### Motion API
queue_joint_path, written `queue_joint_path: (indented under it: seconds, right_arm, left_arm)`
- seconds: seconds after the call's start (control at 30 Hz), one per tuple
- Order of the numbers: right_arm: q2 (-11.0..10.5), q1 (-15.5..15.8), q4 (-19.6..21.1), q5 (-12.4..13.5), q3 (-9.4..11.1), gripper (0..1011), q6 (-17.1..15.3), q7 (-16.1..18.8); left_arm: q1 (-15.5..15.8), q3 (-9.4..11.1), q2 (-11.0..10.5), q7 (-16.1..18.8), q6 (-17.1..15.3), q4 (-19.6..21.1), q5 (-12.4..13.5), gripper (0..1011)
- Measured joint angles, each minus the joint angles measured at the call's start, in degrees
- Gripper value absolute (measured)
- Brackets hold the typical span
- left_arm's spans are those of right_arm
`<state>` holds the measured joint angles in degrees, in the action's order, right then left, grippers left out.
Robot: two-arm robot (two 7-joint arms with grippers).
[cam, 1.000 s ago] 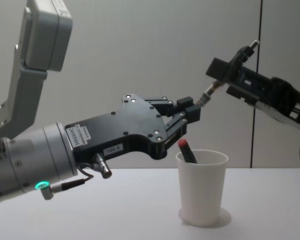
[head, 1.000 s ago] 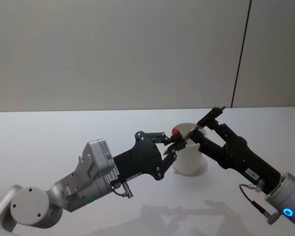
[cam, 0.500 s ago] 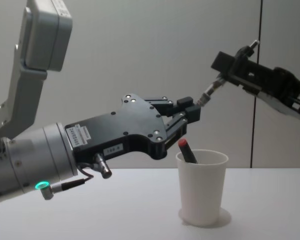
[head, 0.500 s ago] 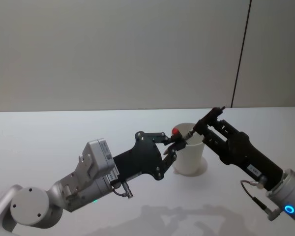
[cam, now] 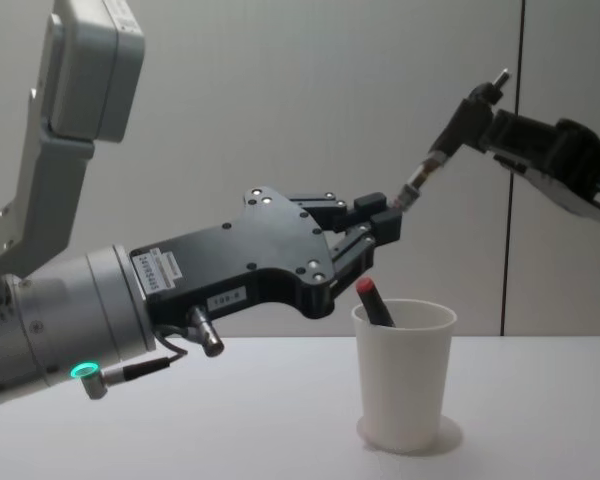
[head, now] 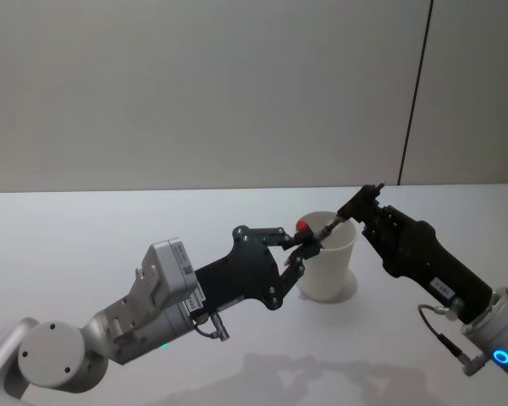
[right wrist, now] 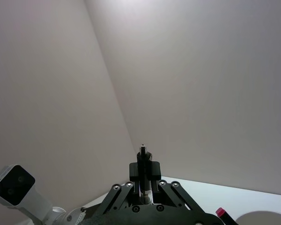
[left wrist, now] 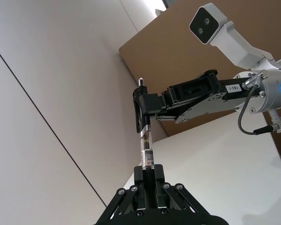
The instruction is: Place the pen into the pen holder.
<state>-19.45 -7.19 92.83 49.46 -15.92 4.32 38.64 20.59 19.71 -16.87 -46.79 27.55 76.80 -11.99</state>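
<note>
Your left arm reaches in from the lower left, and its left gripper (cam: 385, 222) sits just above the near-left rim of the pen holder (cam: 404, 372), a white paper cup standing upright on the white table (head: 85, 245). Your right arm comes in from the right, with the right gripper (cam: 472, 112) raised higher, above and to the right of the cup. Between the two you have the pen (cam: 421, 180): its long axis runs on a slant, lower end at the left gripper's fingertips, upper end climbing up and to the right into the right gripper. Both grippers are closed on it, one at each end, so it hangs in the air over the cup and is not in it. A second pen with a red cap (cam: 364, 288) already leans inside the cup against the left side, its cap above the rim. On the pen's clear barrel (left wrist: 145, 149) a small printed label shows in the left wrist view, too small for you to read; the grippers' side stickers are equally illegible.
</note>
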Motion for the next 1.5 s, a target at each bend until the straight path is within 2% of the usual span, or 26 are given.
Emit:
queue_joint_path:
  seconds: [1.0,1.4,1.5]
  right_arm:
    - [-0.2,-0.24,0.49,0.6,-0.27,130,1.15,-1.03]
    - [-0.43,-0.42,0.59,0.84,-0.24,130,1.33,-1.1]
    - [-0.55,-0.46,0.65,0.89,-0.23,130,1.33,-1.1]
  left_arm:
    - [-0.01,-0.01,-0.02,0.02,-0.01,-0.02,0.02,140]
    - [-0.03,-0.01,-0.02,-0.03,-0.14,-0.09,0.13,471]
    - [-0.01,0.0,0.0,-0.03,-0.11,-0.08,0.1,592]
